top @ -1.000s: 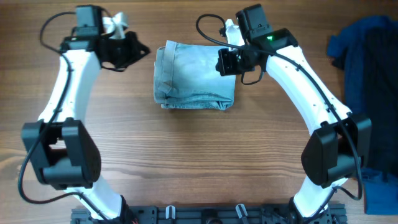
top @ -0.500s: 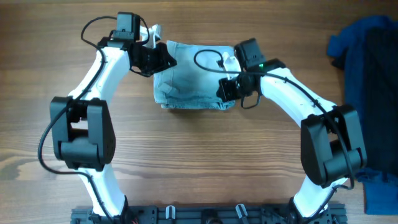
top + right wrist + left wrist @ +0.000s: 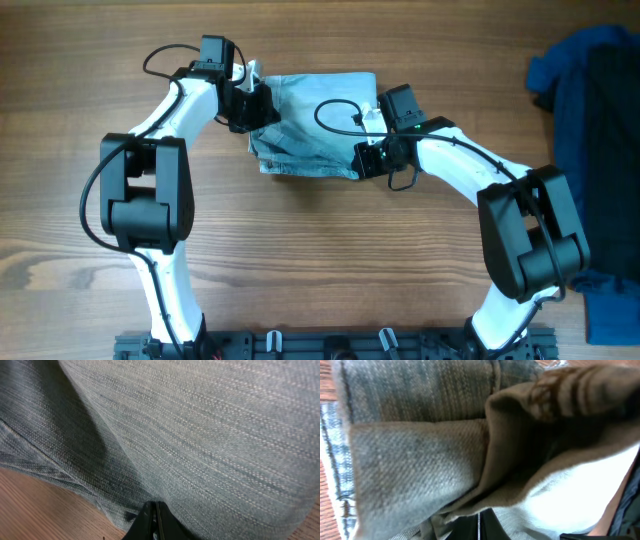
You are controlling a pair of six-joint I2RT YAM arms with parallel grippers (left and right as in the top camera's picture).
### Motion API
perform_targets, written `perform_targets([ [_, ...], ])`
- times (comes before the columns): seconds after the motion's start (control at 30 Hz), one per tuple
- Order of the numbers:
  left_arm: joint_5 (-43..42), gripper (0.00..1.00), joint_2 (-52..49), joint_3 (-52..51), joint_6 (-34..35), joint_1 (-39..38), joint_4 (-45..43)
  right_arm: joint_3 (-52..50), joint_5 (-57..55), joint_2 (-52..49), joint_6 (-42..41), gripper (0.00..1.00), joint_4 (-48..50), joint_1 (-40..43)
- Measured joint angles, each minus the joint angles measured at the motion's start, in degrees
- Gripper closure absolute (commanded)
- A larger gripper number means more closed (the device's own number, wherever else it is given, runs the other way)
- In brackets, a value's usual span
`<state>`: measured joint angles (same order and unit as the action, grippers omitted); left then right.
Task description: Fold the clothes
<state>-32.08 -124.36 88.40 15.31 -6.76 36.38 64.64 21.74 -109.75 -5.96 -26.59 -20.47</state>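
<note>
The light blue denim shorts lie folded into a compact rectangle at the middle back of the table. My left gripper is pushed in at the shorts' left edge. In the left wrist view its fingers are shut together under a lifted fold of denim. My right gripper is at the shorts' lower right corner. In the right wrist view its fingers are shut, with the tips pressed against the denim near its edge on the wood.
A heap of dark navy and black garments lies at the right edge of the table. More blue cloth shows at the lower right corner. The arm bases stand along the front edge.
My left arm has moved slightly in and down to the shorts' left edge. My right gripper has moved down to the lower right corner. The shorts' outline has shifted slightly.
</note>
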Motion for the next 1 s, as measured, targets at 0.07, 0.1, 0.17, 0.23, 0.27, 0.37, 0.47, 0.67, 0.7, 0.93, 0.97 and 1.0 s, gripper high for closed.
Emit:
perform_targets([
  [0.07,-1.53,0.96,0.66,0.02,0.09,0.02,0.02,0.59,-0.02,0.0,0.0,0.96,-1.86,0.0],
  [0.1,-2.47,0.96,1.44,0.02,0.42,0.02,0.04,1.18,-0.2,0.0,0.02,0.95,-3.39,0.0],
  [0.17,-3.74,0.96,4.24,0.09,1.07,0.0,-0.04,2.64,-0.74,0.0,0.24,0.96,-6.6,0.0],
  [0.23,-4.44,0.96,8.28,0.5,1.77,-0.15,-1.2,4.63,-1.49,0.02,0.48,0.96,-9.18,0.0],
  [0.27,-4.63,0.96,11.1,0.96,1.95,-0.28,-2.27,6.19,-2.03,0.02,0.7,0.95,-10.29,0.02],
  [0.37,-4.96,0.96,18.38,2.84,2.21,-0.83,-3.08,11.5,-3.02,0.26,1.05,0.91,-11.1,0.46],
  [0.47,-5.4,0.96,22.47,4.17,2.4,-1.31,-0.98,16.0,-3.67,1.07,1.14,0.9,-8.37,1.97],
  [0.67,-5.38,0.96,17.53,3.13,2.62,-2.14,4.24,17.31,-4.17,1.55,1.11,0.9,0.96,6.71],
  [0.7,-5.29,0.96,16.06,2.69,2.6,-2.19,4.74,17.31,-4.26,1.46,1.09,0.9,2.19,7.3],
  [0.93,-2.51,0.96,6.38,0.87,2.51,-2.19,8.74,17.38,-4.46,-4.26,1.11,0.91,12.92,8.24],
  [0.97,-1.77,0.96,5.64,0.79,2.4,-2.19,9.55,17.38,-4.44,-5.68,1.11,0.91,13.68,8.17],
  [1.0,-1.18,0.96,5.25,0.79,2.34,-2.19,10.27,17.38,-4.35,-7.17,1.14,0.91,14.38,8.13],
])
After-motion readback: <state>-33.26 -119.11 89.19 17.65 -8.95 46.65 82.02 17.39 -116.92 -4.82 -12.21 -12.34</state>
